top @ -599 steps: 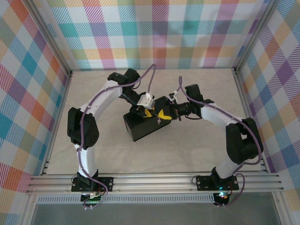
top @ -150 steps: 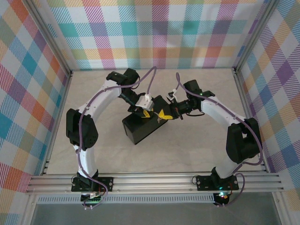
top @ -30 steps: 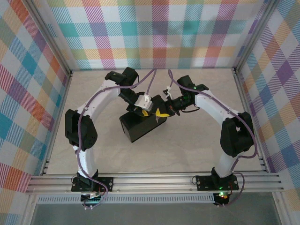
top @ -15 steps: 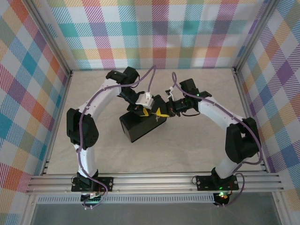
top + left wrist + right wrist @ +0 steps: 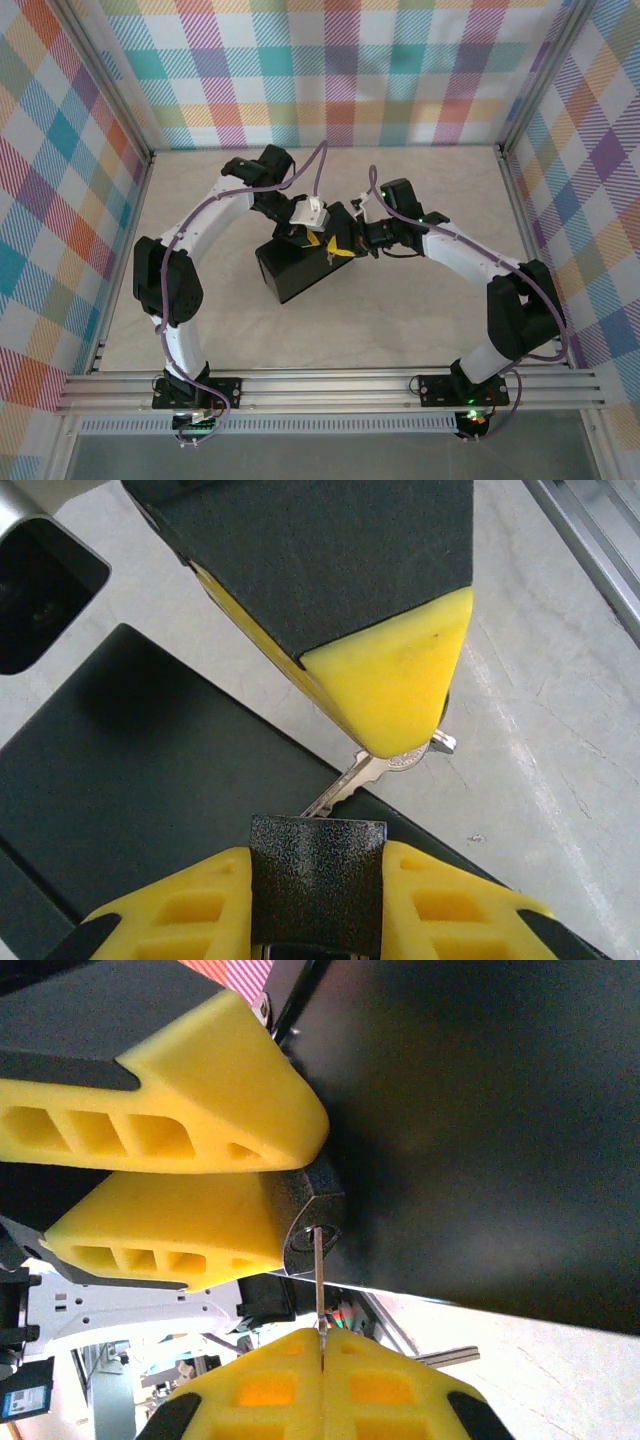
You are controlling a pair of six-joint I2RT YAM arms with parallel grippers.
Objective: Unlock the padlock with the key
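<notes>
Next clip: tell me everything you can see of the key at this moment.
The key is a small, thin, silvery metal piece with a rounded head and a narrow blade. The right hand is shut on its head, pinching it between yellow foam pads. The blade points at a slant into the keyhole of the dark, grainy padlock, which the left hand grips. Its tip sits at the keyhole; how deep it goes cannot be told.

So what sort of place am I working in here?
Likely a robot test cell, not a home: plaid walls boxing in a pale table, with aluminium rails along the near edge.
</notes>
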